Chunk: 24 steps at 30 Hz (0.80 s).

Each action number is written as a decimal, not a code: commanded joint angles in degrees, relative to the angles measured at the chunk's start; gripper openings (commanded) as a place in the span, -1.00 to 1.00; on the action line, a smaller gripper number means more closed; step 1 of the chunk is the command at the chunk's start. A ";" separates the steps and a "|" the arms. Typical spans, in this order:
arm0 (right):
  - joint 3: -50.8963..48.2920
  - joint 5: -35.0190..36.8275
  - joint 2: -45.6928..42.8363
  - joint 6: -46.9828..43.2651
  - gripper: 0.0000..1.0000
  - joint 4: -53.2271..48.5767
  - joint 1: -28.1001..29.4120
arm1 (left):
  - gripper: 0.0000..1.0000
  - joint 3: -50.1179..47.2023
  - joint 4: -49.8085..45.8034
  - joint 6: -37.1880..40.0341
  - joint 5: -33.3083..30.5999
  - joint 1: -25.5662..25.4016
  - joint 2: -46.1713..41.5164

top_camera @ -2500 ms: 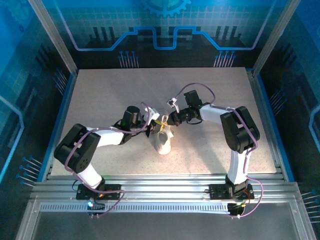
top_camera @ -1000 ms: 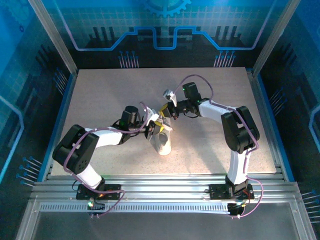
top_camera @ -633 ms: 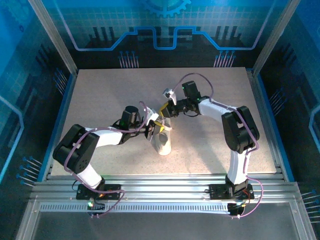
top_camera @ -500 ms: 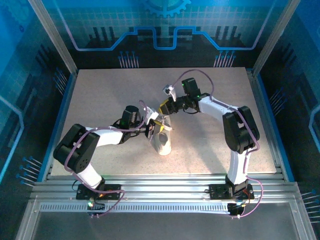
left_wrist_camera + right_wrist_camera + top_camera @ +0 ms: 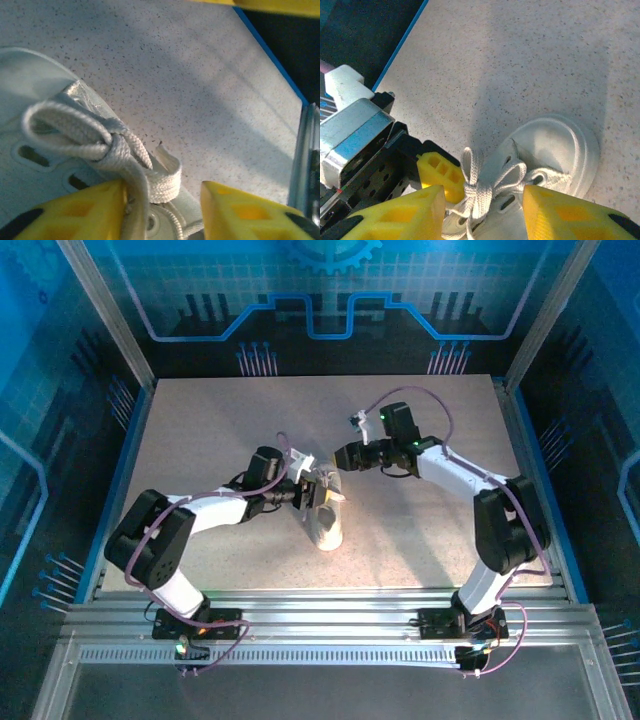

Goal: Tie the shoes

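A small white sneaker [image 5: 326,525] stands on the speckled table, toe toward the back edge. Its white laces are knotted into a bow [image 5: 481,186] with two loops over the tongue. My left gripper [image 5: 317,496] sits at the shoe's left, jaws open. In the left wrist view the knot [image 5: 116,146] lies just ahead of the left gripper [image 5: 162,195], and one strand runs along its left finger [image 5: 80,212]. My right gripper [image 5: 342,456] hovers up and to the right of the shoe, open. In the right wrist view the bow lies below the right gripper [image 5: 484,199], between its yellow fingers.
The speckled table [image 5: 220,430] stretches bare to left, right and back of the shoe. Blue-edged rails [image 5: 125,460] border the table. One yellow finger of the left gripper [image 5: 440,172] sits close beside the bow in the right wrist view.
Both grippers have opened and let go of the lace loops. The right gripper has drawn back to the upper right, away from the shoe. The bow stays tied on the shoe.
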 commanded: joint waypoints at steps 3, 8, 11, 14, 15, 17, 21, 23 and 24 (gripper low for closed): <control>-2.82 3.96 -4.41 5.07 -0.15 -3.62 0.22 | 0.13 3.21 -10.22 -1.12 -3.04 -0.04 -4.74; -4.30 9.20 -7.32 6.01 -0.17 -7.53 0.98 | 0.18 3.87 -14.63 -0.62 -3.46 1.46 -9.12; -5.18 12.43 -9.02 7.04 -0.18 -9.10 1.54 | 0.18 2.98 -15.78 -0.78 -3.10 3.93 -12.14; -5.06 13.91 -9.34 7.13 -0.19 -10.05 2.15 | 0.17 0.66 -15.94 -1.05 -2.76 7.44 -15.34; -4.66 13.54 -8.85 7.20 -0.19 -10.30 2.16 | 0.16 -0.37 -15.95 -1.04 -2.65 8.62 -16.21; -3.48 13.10 -7.56 7.23 -0.19 -10.96 2.42 | 0.10 -2.09 -16.19 -0.59 -2.27 10.24 -17.16; -0.79 13.23 -3.74 7.30 -0.19 -11.50 4.21 | -0.05 -4.72 -16.90 0.95 -2.21 10.77 -16.61; 1.17 12.68 -1.19 7.73 -0.19 -12.20 4.90 | -0.11 -6.33 -15.41 0.43 -1.86 10.77 -15.56; 2.21 12.55 0.00 7.75 -0.19 -12.32 5.39 | -0.13 -7.33 -13.71 -0.13 -1.57 10.77 -14.85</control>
